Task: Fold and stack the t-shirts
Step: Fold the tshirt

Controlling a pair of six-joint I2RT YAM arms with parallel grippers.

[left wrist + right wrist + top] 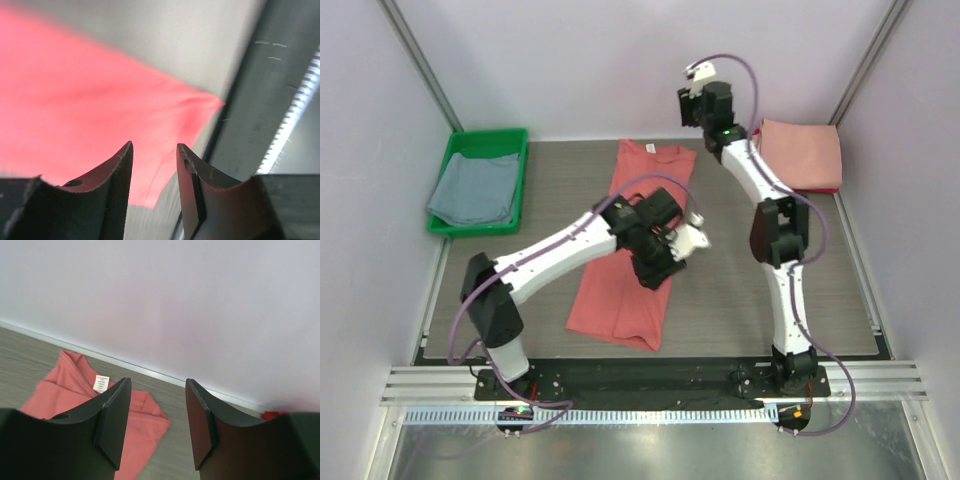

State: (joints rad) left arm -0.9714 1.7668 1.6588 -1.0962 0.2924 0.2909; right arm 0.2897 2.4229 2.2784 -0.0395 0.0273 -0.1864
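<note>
Writing: only a small white neck tag (101, 383) on the red tee (620, 290), print too tiny to read. Left hand (154, 145) angled well above that tee's right edge, mid-bench (740, 290), jaws partly apart, gripping nothing. Right hand (157, 382) raised by the collar, facing the back wall (200, 300), half-wide and empty too. Soft cloth, folded into a long strip. Pink tee (802, 155) folded square, far right. Grey-blue tee (475, 188) in the green tray (490, 135).
</note>
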